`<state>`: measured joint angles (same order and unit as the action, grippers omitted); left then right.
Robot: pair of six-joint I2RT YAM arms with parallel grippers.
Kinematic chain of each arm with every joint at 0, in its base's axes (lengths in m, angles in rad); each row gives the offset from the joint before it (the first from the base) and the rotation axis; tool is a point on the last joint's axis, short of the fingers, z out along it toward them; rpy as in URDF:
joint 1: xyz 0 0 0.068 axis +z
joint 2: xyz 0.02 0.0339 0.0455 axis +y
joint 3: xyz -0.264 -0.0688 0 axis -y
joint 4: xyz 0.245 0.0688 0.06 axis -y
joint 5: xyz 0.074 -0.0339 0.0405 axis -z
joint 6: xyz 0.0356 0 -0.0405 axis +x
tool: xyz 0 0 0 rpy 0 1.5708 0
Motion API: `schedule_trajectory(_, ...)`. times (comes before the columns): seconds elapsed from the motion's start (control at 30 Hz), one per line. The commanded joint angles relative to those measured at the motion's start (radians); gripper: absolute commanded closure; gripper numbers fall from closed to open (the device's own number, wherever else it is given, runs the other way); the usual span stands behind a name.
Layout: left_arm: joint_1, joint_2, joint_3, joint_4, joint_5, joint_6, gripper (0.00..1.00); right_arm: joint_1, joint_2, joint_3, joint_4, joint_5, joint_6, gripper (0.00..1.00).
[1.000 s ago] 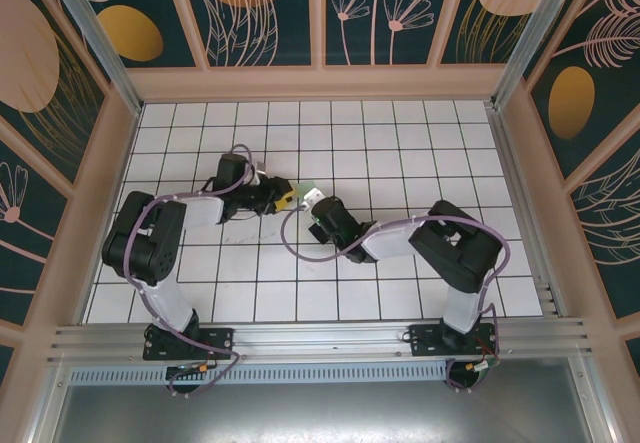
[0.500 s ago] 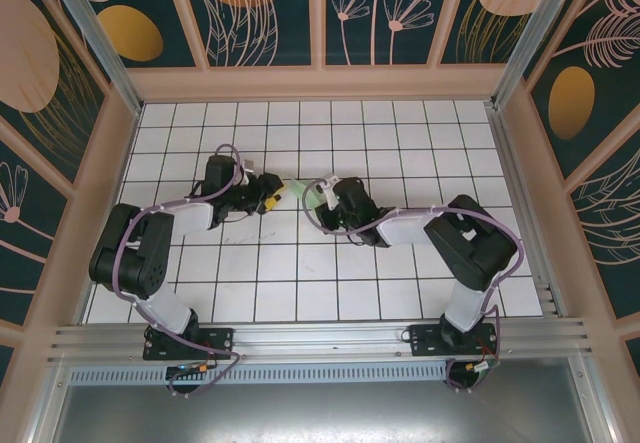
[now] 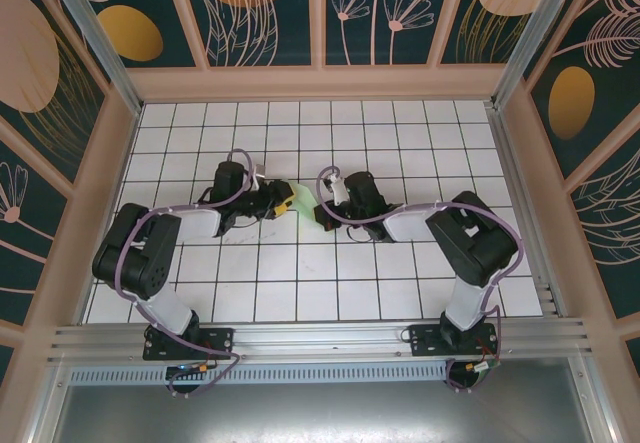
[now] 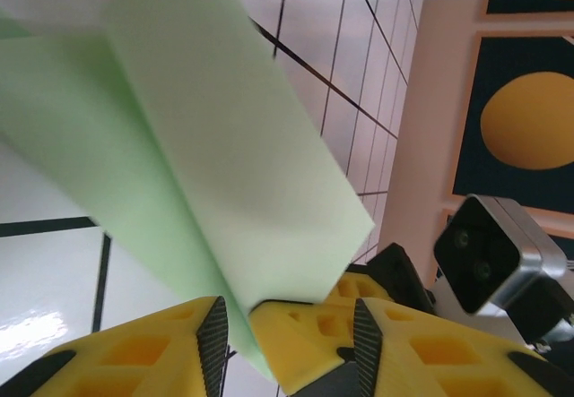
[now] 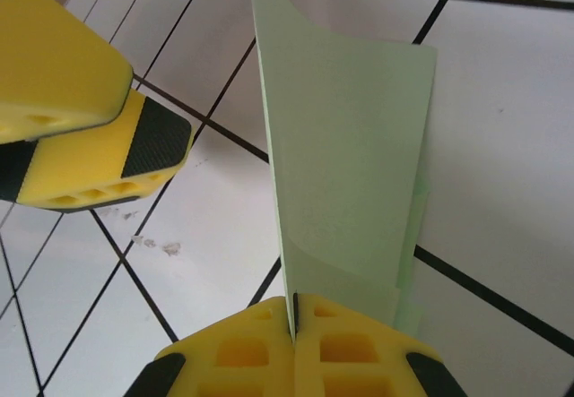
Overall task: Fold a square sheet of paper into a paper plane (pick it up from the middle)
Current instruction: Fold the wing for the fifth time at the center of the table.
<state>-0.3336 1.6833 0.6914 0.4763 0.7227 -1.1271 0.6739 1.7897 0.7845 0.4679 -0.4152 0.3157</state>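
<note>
Paper plane, half-made by the look of it, stands on edge in the right end effector, whose yellow fingers are pressed flat together on its lower edge with no gap between them. Just beside it, the left end effector has its jaws partway apart with nothing clamped. In the right wrist view bare tile separates its fingers from the paper, so I judge it free of the plane, though a paper corner hangs right in front of its gap. From above, both end effectors meet nose to nose over the middle of the tabletop, with the pale green paper a small sliver between them. As to progress, no flat square is to be seen. What is held is a long, narrow body of stacked layers with a sharp crease along its length and flaps splaying from it, so the main folds seem to be in. Whether the nose is pointed I cannot tell. The wings look uneven and not yet spread level, so some final creasing and setting down are probably left. The paper is thin, matte and crisp at the folds. The fingers are hard yellow plastic with cut-outs and black ribbed pads, and the tabletop is glossy white tile with dark grid lines.
</note>
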Motion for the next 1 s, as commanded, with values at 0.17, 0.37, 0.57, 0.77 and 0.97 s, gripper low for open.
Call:
schedule_trajectory(0.17, -0.025, 0.053, -0.016, 0.076, 0.024, -0.001, 0.59, -0.019, 0.069, 0.008, 0.064, -0.125, 0.089, 1.00)
schedule_trajectory(0.37, -0.036, 0.078, -0.016, 0.088, 0.032, -0.005, 0.60, -0.023, 0.092, 0.019, 0.064, -0.155, 0.098, 1.00)
schedule_trajectory(0.57, -0.044, 0.098, -0.012, 0.100, 0.037, -0.007, 0.61, -0.028, 0.115, 0.033, 0.051, -0.189, 0.099, 1.00)
schedule_trajectory(0.77, -0.052, 0.123, -0.006, 0.122, 0.057, -0.020, 0.62, -0.032, 0.132, 0.050, 0.027, -0.202, 0.092, 1.00)
schedule_trajectory(0.97, -0.058, 0.140, -0.003, 0.127, 0.062, -0.020, 0.63, -0.031, 0.152, 0.065, 0.005, -0.208, 0.091, 1.00)
